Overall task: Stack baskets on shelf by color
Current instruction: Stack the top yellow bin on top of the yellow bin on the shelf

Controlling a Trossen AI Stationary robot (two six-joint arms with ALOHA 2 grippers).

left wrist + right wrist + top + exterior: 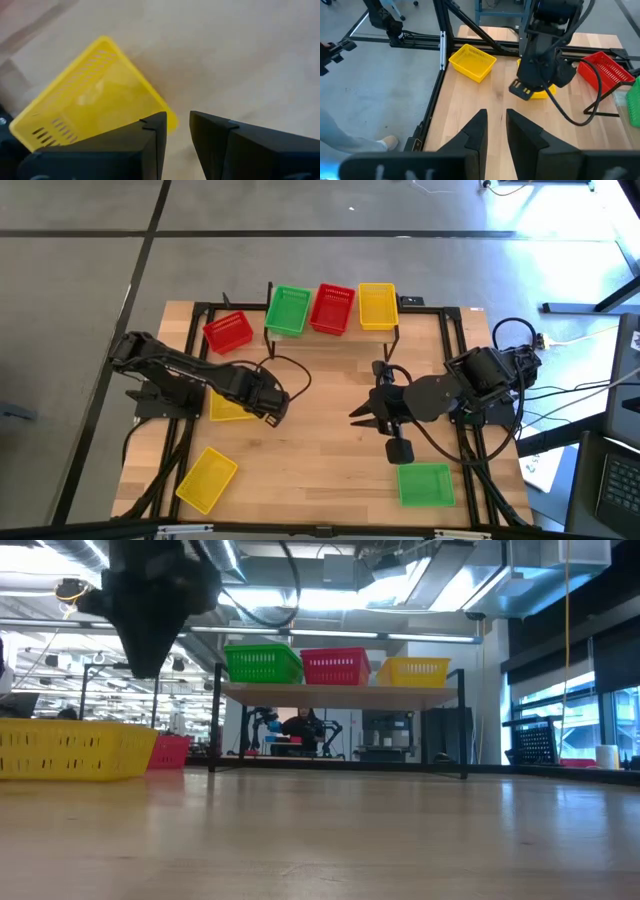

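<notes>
The left gripper is hovering at the middle left of the high view, just beside a yellow basket that is lying flat on the desk and is partly hidden under the arm. In the left wrist view its fingers are standing a little apart and are pinching nothing. The step in hand seems to be the picking of this basket. To do it well, the fingers should be coming down over one thin wall near its middle, one inside and one outside, so the basket is not tipping when lifted.

The shelf at the top centre is already carrying a green basket, a red basket and a yellow one, so this basket belongs on the last.

The right gripper is waiting at centre right, fingers slightly spread and empty.
</notes>
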